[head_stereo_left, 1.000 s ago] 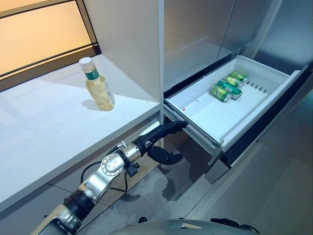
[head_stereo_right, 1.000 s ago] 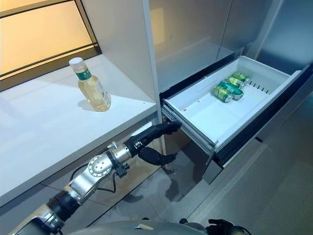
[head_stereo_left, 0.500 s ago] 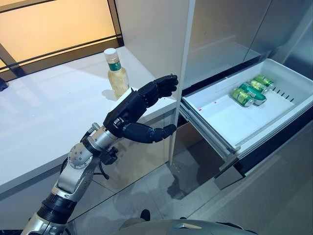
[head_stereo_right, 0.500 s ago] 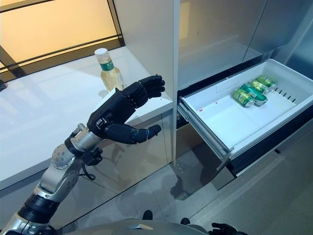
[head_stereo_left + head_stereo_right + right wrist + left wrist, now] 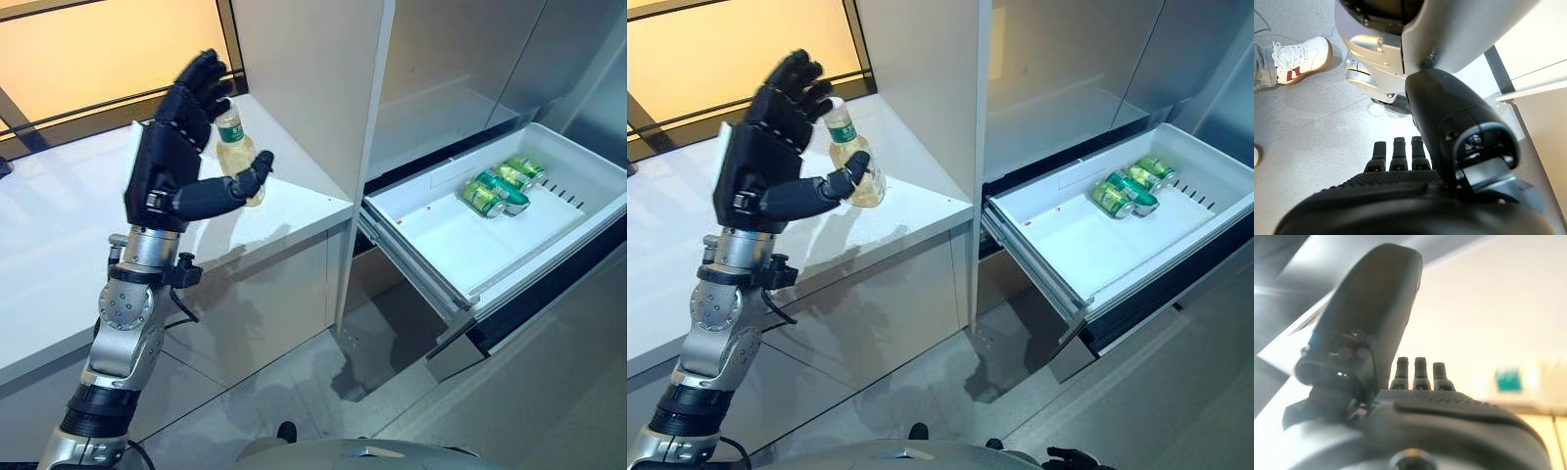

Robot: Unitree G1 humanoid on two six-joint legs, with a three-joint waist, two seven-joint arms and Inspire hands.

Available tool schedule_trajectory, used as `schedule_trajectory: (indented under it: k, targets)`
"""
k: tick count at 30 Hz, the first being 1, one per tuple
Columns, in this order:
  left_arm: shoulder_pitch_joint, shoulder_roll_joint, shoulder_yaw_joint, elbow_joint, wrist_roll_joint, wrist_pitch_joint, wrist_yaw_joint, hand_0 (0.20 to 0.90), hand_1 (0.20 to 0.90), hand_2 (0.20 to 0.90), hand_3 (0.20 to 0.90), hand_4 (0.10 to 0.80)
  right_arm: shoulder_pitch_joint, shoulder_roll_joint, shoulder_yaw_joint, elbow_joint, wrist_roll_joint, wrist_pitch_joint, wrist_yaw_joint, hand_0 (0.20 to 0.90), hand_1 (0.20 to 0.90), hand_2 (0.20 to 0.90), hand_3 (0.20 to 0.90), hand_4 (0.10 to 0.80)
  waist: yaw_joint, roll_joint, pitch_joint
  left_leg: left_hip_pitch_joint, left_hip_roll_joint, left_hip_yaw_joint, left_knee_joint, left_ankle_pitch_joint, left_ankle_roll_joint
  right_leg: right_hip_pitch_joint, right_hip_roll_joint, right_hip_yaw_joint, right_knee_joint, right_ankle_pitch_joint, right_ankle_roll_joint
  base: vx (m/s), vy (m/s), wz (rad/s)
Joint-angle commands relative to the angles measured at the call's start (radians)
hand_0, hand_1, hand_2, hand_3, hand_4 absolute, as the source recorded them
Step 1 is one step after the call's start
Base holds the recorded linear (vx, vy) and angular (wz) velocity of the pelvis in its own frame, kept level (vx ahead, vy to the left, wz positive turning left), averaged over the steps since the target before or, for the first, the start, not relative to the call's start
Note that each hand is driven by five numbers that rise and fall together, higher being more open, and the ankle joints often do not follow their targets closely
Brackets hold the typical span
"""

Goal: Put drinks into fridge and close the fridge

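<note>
Left hand [image 5: 167,162] raised over white counter [image 5: 59,245], fingers spread straight, thumb out, holding nothing. Bottle [image 5: 854,166] of pale drink upright on counter by cabinet wall [image 5: 304,88], just behind thumb; contact we cannot confirm. We judge open spread set to wrap bottle body. Fridge drawer [image 5: 441,235] pulled out so drinks drop in from above; green cans [image 5: 495,186] lying at back end. Right hand [image 5: 1400,161] hangs low above floor, fingers straight, empty. Person's shoe [image 5: 1295,56] nearby.
</note>
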Motion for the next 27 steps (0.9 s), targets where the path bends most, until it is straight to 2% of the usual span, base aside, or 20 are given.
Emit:
schedule_trajectory:
  k: [1,4,6,8,16,27]
  targets:
    - [-0.1,0.002,0.101,0.007,0.07,-0.112,0.105,0.9,0.9,0.9,0.9,0.8,-0.035,0.051,0.001,0.005,0.02,-0.027,0.014,0.9,0.9,0.9,0.9,0.8,0.001,-0.024,-0.036,0.01,-0.062,0.008,0.002,-0.095,0.052,-0.009,-0.028,0.045,0.032,-0.022,0.056,0.0,0.0,0.0]
    - [-0.094,0.005,0.119,0.043,0.132,-0.054,0.199,0.9,0.9,0.9,0.9,0.8,-0.036,0.05,-0.004,0.003,0.016,-0.017,0.015,0.9,0.9,0.9,0.9,0.8,0.0,-0.024,-0.041,0.012,-0.061,0.008,0.002,-0.096,0.051,-0.007,-0.027,0.045,0.032,-0.024,0.056,0.0,0.0,0.0]
    - [-0.092,0.006,0.122,0.06,0.124,-0.034,0.208,0.9,0.9,0.9,0.9,0.8,-0.037,0.049,-0.007,0.0,0.013,-0.012,0.016,0.9,0.9,0.9,0.9,0.8,-0.001,-0.023,-0.041,0.012,-0.061,0.008,0.002,-0.095,0.051,-0.007,-0.026,0.046,0.031,-0.023,0.056,0.0,0.0,0.0]
    - [-0.086,0.006,0.125,0.094,0.146,0.033,0.229,0.9,0.9,0.9,0.9,0.8,-0.038,0.048,-0.009,-0.001,0.005,-0.005,0.017,0.9,0.9,0.9,0.9,0.8,-0.003,-0.021,-0.044,0.015,-0.061,0.011,0.002,-0.095,0.05,-0.005,-0.026,0.047,0.031,-0.023,0.056,0.0,0.0,0.0]
    - [-0.103,0.008,0.098,0.187,0.146,0.184,0.249,0.9,0.9,0.9,0.9,0.8,-0.051,0.047,-0.012,-0.001,-0.006,0.013,0.015,0.9,0.9,0.9,0.9,0.8,-0.01,-0.015,-0.049,0.024,-0.062,0.014,0.002,-0.105,0.052,0.004,-0.026,0.049,0.029,-0.031,0.059,0.02,0.003,-0.01]
    - [-0.139,-0.005,0.067,0.229,0.016,0.298,0.188,0.9,0.9,0.9,0.9,0.8,-0.061,0.044,-0.006,-0.004,-0.013,0.033,0.017,0.9,0.9,0.9,0.9,0.8,-0.021,-0.008,-0.054,0.029,-0.061,0.023,0.002,-0.105,0.052,0.003,-0.026,0.055,0.03,-0.029,0.062,0.009,0.001,-0.01]
